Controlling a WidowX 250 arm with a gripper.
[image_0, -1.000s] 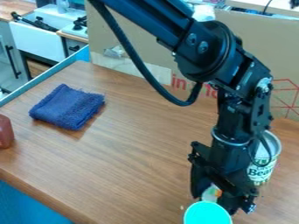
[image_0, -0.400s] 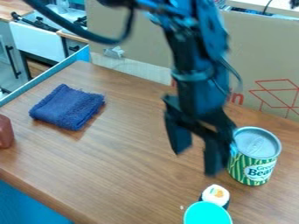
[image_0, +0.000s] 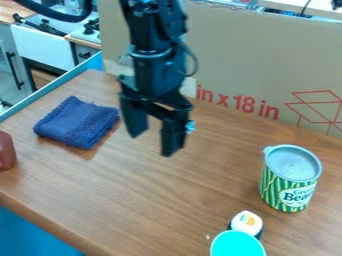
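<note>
Black gripper (image_0: 153, 145), jaws parted, near cloth (image_0: 77, 122); labelled can (image_0: 288, 179)

your gripper (image_0: 153, 142) hangs empty over the wooden table (image_0: 153, 200), fingers apart, pointing down, arm in from the top edge. nearest it you've got the folded blue cloth (image_0: 77, 122), to its left in the view, lying flat. at the left edge, part of a reddish-brown thing (image_0: 5, 151). right side: upright can (image_0: 288, 187) with green stripes, pale label, metal top. below it, toy sushi piece (image_0: 246, 223), white top with an orange bit, just beside a turquoise round thing (image_0: 238, 245) cut off by the bottom edge. behind the table you see cardboard (image_0: 234, 60) with red print; upper left, white-and-grey kitchen units (image_0: 41, 47).
</note>
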